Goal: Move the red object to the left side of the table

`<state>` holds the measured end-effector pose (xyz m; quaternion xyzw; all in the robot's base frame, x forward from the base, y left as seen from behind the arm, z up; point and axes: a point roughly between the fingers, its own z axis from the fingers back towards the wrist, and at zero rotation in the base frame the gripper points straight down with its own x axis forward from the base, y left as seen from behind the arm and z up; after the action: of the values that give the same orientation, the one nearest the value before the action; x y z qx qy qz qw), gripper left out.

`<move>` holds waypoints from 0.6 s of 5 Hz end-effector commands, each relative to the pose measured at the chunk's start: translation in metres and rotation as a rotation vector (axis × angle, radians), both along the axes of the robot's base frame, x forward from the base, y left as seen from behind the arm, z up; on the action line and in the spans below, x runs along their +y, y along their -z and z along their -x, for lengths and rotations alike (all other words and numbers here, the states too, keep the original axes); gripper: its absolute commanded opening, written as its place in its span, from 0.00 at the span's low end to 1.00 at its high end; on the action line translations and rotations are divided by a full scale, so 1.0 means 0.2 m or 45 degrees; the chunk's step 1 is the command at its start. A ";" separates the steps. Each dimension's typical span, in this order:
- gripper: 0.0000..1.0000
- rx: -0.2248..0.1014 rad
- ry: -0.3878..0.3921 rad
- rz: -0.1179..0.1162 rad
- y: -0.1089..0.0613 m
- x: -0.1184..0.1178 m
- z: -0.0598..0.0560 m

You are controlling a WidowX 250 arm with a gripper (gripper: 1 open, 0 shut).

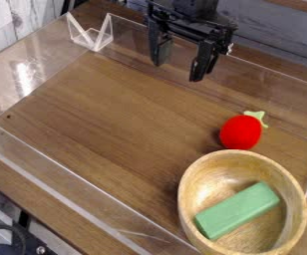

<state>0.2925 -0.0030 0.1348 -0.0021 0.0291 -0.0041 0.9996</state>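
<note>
Red toy fruit (243, 131), small, round and matte with a tiny yellowish-green tip, sits on the right side of the brown wood-grain table (103, 129), just beside the rim of the round wooden bowl (196, 179) and apart from everything else. Inside that bowl lies a green rectangular block (236, 210), not our target. Up at the far edge hangs the black two-fingered gripper (177, 58), jaws spread wide and empty, pointing down, well apart from the fruit. So the pickup is not yet begun. By the look of it, this little fruit is light and soft plush, fuzzy enough to stay in a pinch and round enough to roll if nudged. Best bet: come straight down and close across its widest middle, with the fingers lined up so neither one strikes the bowl's rim. Low clear acrylic walls (90, 214) border the table, and the open left side offers plenty of room for the drop.
</note>
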 end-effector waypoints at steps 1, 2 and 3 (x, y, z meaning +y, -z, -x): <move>1.00 0.030 0.157 0.009 0.03 -0.05 0.00; 1.00 0.028 0.476 0.027 0.11 -0.16 0.00; 1.00 0.013 0.724 0.025 0.19 -0.33 -0.02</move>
<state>0.2928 -0.0679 0.0870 -0.0068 0.0518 -0.2797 0.9587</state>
